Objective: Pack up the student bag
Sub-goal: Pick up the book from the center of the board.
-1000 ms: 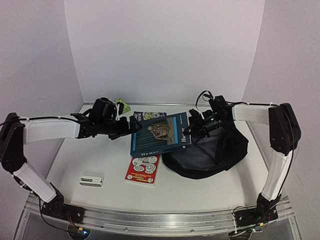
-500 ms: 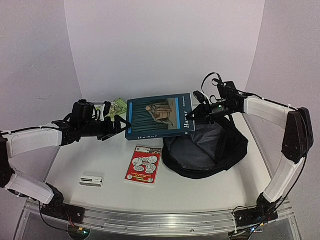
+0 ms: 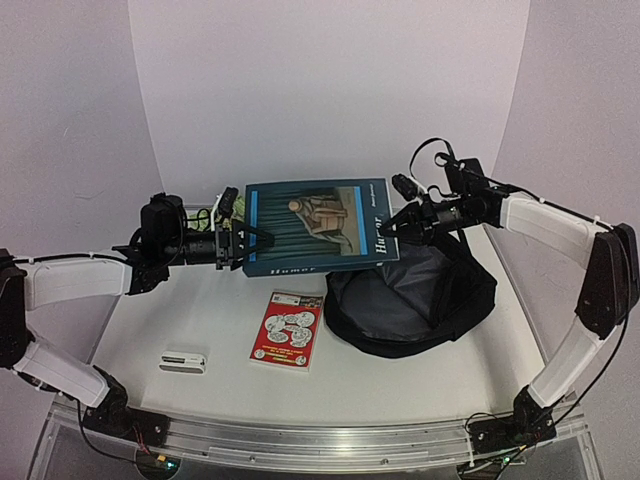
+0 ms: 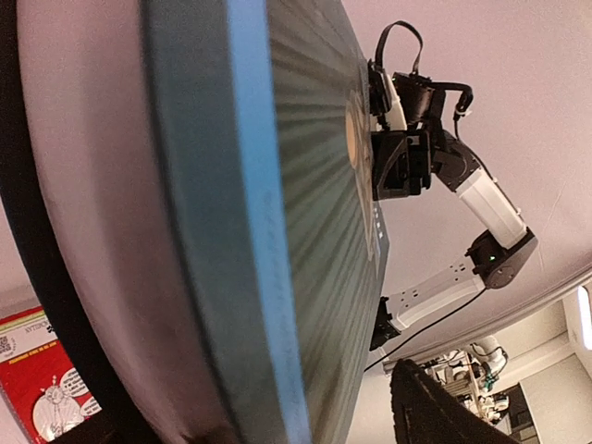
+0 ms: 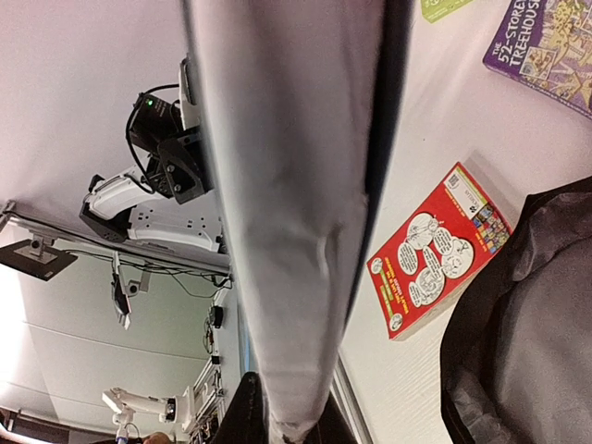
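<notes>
Fabric of the student bag is looking soft, light and floppy, so its mouth is probably going to sag shut; gripping the rim of the opening or a webbing strap is seeming wisest. It is lying slumped on the surface toward the right edge, below the teal Humor book. The right gripper is clamping the book's right edge, holding it in the air, while the left gripper is standing wide astride its left edge, a gap showing beside one finger.

Pale lilac walls, white table, metal rail along near edge
</notes>
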`<action>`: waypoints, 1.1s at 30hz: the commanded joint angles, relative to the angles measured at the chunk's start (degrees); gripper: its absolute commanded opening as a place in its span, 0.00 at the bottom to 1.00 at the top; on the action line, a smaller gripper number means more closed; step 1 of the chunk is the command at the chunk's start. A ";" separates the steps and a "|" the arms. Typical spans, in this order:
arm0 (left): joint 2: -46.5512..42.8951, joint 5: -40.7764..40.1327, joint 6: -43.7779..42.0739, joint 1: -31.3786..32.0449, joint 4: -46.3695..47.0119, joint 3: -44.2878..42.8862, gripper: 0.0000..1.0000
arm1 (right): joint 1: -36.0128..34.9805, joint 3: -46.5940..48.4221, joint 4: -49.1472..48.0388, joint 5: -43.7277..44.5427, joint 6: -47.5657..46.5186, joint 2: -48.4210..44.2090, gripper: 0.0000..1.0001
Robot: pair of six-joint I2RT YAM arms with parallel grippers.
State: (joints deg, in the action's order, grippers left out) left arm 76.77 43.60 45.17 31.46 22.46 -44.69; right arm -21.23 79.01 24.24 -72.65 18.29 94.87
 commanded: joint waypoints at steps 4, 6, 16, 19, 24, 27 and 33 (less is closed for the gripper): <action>1.97 4.46 5.53 0.15 12.33 0.60 0.62 | 0.08 -0.78 -1.87 -5.51 -0.13 -3.11 0.10; 2.92 4.51 6.70 0.26 14.49 0.85 0.55 | 0.05 -0.81 -1.77 -5.21 -0.19 -3.01 0.10; 2.93 0.96 8.55 0.59 16.49 2.45 0.20 | 3.24 1.83 -1.10 3.40 -0.25 -1.30 0.32; 2.00 -1.47 8.69 0.65 15.23 3.21 0.12 | 6.70 3.16 -0.61 7.48 -0.26 -0.71 0.41; 1.37 -5.25 10.65 0.63 16.01 5.42 0.07 | 8.41 9.00 11.42 27.20 -12.58 0.57 0.56; 0.81 -8.14 12.24 0.60 15.98 6.95 0.06 | 8.03 10.30 15.51 39.37 -18.09 1.58 0.57; -1.11 -13.24 15.50 0.62 17.06 11.23 0.05 | 0.89 6.67 16.74 60.09 -28.75 1.64 0.57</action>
State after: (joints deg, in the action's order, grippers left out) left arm 79.56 35.15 57.90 32.21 35.48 -35.39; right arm -14.83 87.54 37.36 -31.81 -0.14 95.46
